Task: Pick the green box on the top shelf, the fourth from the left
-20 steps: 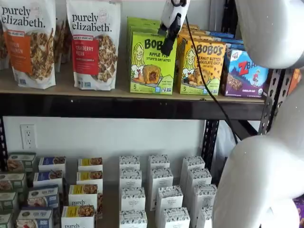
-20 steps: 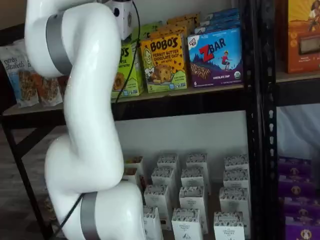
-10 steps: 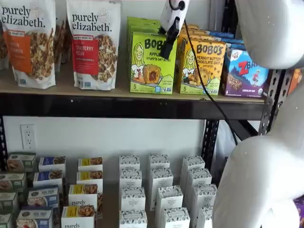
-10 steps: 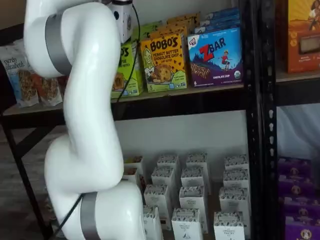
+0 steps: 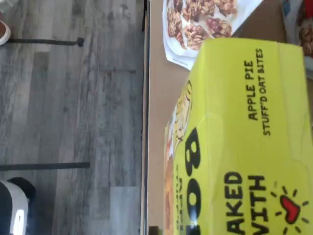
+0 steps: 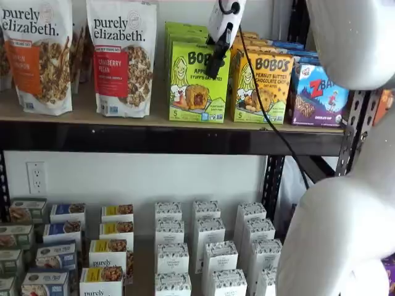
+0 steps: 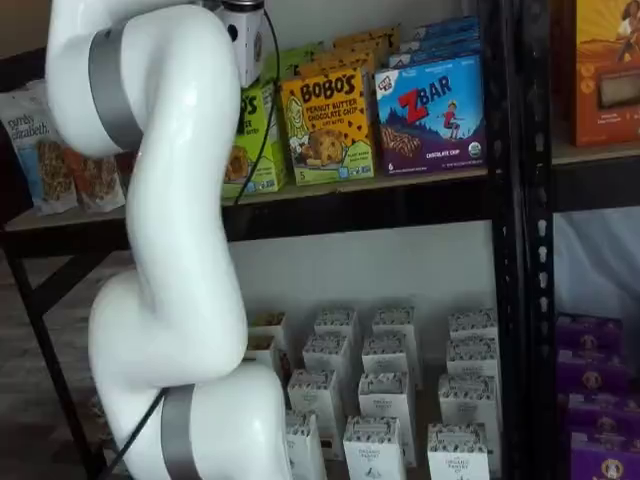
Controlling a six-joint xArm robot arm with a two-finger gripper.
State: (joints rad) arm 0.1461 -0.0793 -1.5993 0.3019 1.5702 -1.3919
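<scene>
Green box (image 6: pixel 199 83) reads "BOBO'S", "APPLE PIE STUFF'D OAT BITES"; end effector (image 6: pixel 215 66) at its top, grip unclear.

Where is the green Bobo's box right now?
In both shelf views the green box stands on the top shelf, between a Purely Elizabeth bag and the yellow-orange Bobo's box.
</scene>
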